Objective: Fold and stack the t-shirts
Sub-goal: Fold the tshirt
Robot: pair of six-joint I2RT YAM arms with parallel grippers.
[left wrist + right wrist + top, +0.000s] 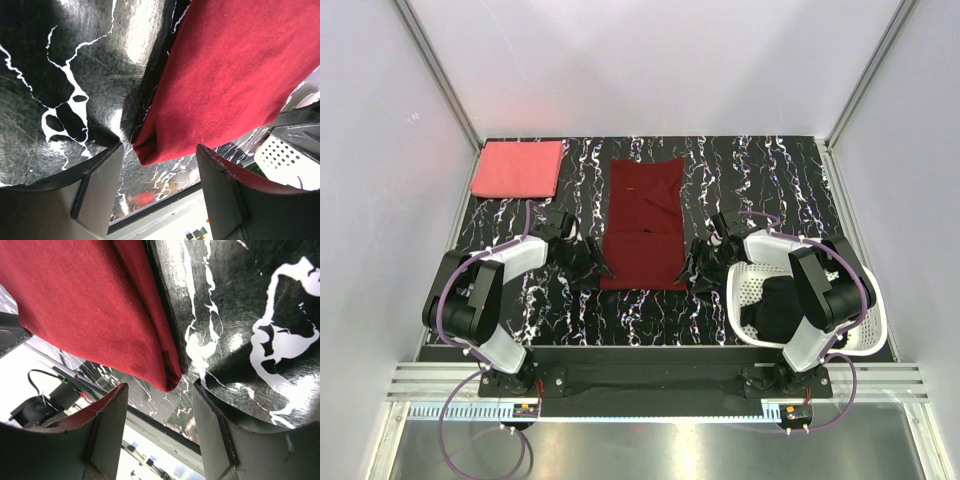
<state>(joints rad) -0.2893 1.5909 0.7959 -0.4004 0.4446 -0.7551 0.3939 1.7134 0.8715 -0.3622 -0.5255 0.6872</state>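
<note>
A dark maroon t-shirt [646, 222] lies folded into a long strip in the middle of the table. My left gripper [598, 270] is open at its near left corner [150, 152], which sits just in front of the jaws, untouched. At the near right corner [167, 380] my right gripper [692, 272] is open too, its fingers apart from the cloth. A coral pink t-shirt [518, 168] lies folded at the far left. A black t-shirt [775, 305] sits in the basket.
The white lattice basket [875, 325] stands at the near right beside the right arm, also seen in the left wrist view [280, 155]. The table [760, 180] is black with white marbling. White walls enclose the sides and back.
</note>
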